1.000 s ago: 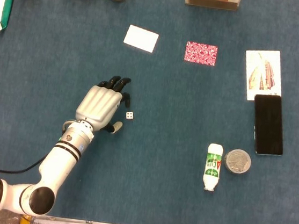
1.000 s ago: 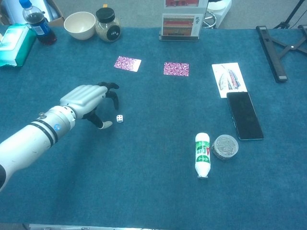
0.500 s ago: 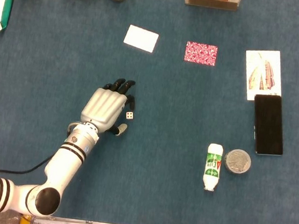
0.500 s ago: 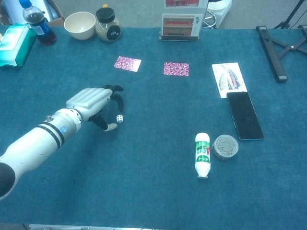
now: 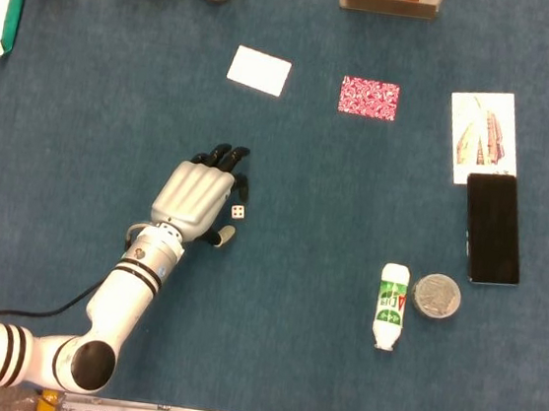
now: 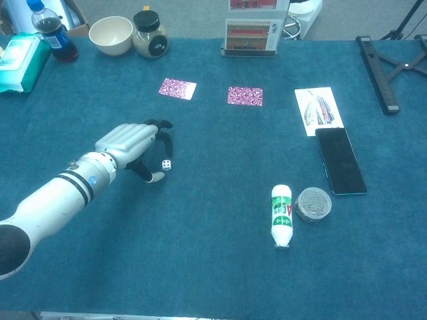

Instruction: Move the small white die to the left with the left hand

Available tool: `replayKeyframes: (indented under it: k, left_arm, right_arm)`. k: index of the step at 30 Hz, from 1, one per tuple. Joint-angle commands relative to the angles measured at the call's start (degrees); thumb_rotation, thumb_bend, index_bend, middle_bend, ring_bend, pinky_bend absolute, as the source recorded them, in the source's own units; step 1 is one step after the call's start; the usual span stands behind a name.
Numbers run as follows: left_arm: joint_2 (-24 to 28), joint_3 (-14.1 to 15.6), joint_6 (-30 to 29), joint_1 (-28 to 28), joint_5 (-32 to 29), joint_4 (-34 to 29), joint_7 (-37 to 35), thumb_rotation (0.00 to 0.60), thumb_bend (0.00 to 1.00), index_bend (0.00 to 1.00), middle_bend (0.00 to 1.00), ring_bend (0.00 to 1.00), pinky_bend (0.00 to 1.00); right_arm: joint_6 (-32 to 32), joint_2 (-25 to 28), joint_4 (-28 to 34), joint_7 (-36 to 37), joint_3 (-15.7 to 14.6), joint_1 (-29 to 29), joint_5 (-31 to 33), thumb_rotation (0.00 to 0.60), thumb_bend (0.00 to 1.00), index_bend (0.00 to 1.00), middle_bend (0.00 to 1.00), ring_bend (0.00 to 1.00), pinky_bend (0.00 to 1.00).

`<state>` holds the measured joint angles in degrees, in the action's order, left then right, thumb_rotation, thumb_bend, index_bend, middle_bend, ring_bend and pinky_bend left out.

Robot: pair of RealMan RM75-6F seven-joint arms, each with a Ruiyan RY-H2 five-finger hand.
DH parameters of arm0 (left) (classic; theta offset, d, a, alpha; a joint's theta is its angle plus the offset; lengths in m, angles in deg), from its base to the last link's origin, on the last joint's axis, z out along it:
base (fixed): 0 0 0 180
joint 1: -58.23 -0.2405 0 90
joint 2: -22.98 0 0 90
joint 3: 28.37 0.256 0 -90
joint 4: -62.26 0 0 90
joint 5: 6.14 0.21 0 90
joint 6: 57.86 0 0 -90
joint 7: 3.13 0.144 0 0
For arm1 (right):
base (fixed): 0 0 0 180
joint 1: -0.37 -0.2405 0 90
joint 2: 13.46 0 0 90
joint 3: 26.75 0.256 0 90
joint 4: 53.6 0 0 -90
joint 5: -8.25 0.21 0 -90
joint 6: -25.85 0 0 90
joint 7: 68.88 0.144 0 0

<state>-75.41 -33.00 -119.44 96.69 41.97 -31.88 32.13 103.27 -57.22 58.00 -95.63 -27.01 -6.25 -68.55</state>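
The small white die (image 5: pixel 239 211) (image 6: pixel 166 165) lies on the blue table cloth, a little left of the table's middle. My left hand (image 5: pixel 196 195) (image 6: pixel 131 145) hovers palm-down right beside it, on the die's left. Its dark fingertips (image 5: pixel 238 183) curl down just behind the die and its thumb (image 5: pixel 221 236) reaches in front, so the die sits in the gap between them. I see no contact with the die. The right hand shows in neither view.
Two patterned cards (image 5: pixel 369 98) lie further back. To the right are a lying bottle (image 5: pixel 391 306), a round tin (image 5: pixel 437 295), a black phone (image 5: pixel 493 228) and a picture card (image 5: pixel 483 136). A bowl (image 6: pixel 111 34), jar (image 6: pixel 150 35) and cola bottle (image 6: pixel 50 29) stand at the back left.
My left hand has shifted right and slightly forward toward the die, bringing its fingertips and thumb around it. The die has stayed in place.
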Motion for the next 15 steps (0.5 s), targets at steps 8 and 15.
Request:
replayKeyframes:
  k: [8,15]
  left_arm:
    - [-0.86,-0.13,0.83,0.22,-1.03,2.09,-0.55,0.6,0.26,0.42,0.07,0.04,0.2]
    - [-1.41,-0.57,0.76,0.25,-0.79,2.79,-1.33,0.6,0.26,0.45,0.07,0.04,0.2]
  right_arm:
    - [0.62,0.58,0.64,0.33,0.22,0.29,-0.68,0.6,0.0,0.54,0.41,0.31,0.34]
    - [0.65,0.59,0.57,0.28,0.3,0.37,-0.59,0.6,0.0,0.54,0.41,0.31,0.34]
